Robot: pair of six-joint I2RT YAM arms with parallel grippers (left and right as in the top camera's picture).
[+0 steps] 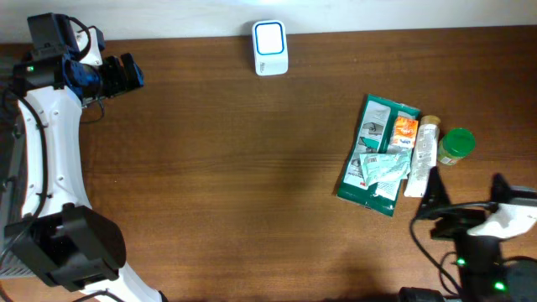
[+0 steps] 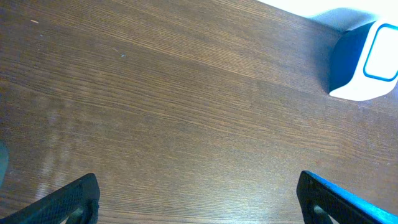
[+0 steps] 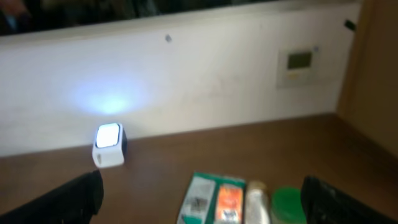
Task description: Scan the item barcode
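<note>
A white and blue barcode scanner [image 1: 269, 47] stands at the table's far edge, its window lit; it also shows in the left wrist view [image 2: 364, 62] and the right wrist view [image 3: 109, 146]. The items lie in a cluster at the right: a green packet [image 1: 369, 155] [image 3: 200, 196], an orange sachet [image 1: 404, 132] [image 3: 229, 202], a white tube [image 1: 424, 155] [image 3: 256, 202] and a green-lidded jar [image 1: 457, 145] [image 3: 287, 204]. My left gripper [image 1: 130, 74] [image 2: 199, 205] hangs open over bare wood, left of the scanner. Open and empty, my right gripper [image 1: 468, 193] [image 3: 202, 202] sits just in front of the cluster.
A pale green sachet [image 1: 384, 172] lies on top of the green packet. The brown wooden table [image 1: 235, 184] ends at a white wall [image 3: 205, 87] behind the scanner. The left arm's white links [image 1: 50, 168] run along the left edge.
</note>
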